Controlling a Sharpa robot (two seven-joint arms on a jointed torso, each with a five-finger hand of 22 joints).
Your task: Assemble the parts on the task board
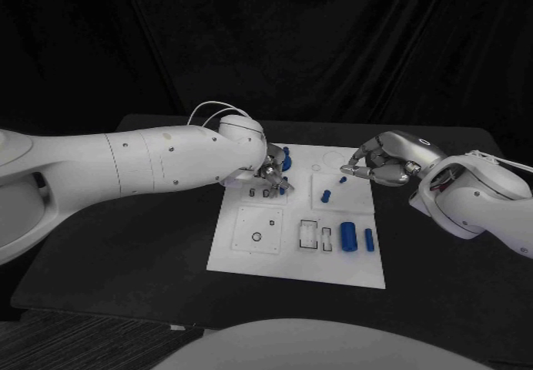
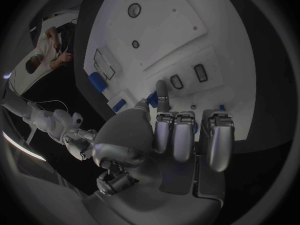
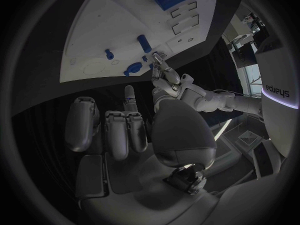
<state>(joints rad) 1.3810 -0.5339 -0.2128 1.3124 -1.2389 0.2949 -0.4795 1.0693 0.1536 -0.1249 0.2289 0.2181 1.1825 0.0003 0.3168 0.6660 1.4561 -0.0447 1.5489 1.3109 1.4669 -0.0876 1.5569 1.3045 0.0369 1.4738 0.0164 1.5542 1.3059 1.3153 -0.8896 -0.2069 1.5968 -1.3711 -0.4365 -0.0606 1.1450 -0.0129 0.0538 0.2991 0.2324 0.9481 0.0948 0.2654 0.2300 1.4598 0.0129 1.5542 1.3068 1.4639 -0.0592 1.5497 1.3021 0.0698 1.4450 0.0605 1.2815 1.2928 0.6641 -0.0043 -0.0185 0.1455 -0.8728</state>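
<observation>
Task board: we are seeing the white task board (image 1: 250, 258) lying in the middle of the black table (image 1: 122, 254), with rectangular slots and round holes cut into it.

Left hand: we are seeing the left hand (image 1: 270, 173) reaching over the board's far left part, fingers pointing down at the small dark slots there. In the left wrist view the thumb and 1 finger are meeting over a small blue piece (image 2: 152, 99); we cannot tell whether they are actually pinching it.

Right hand: the right hand (image 1: 376, 164) is hovering at the board's far right edge with its fingers curled in. It is not holding anything.

Parts: 2 blue bars, a thick one (image 1: 347, 237) and a thin one (image 1: 369, 240), are lying side by side on the board's near right part. A blue peg (image 1: 326, 196) is sitting in the middle, and a round blue part (image 1: 284, 160) is lying just beside the left hand.
</observation>
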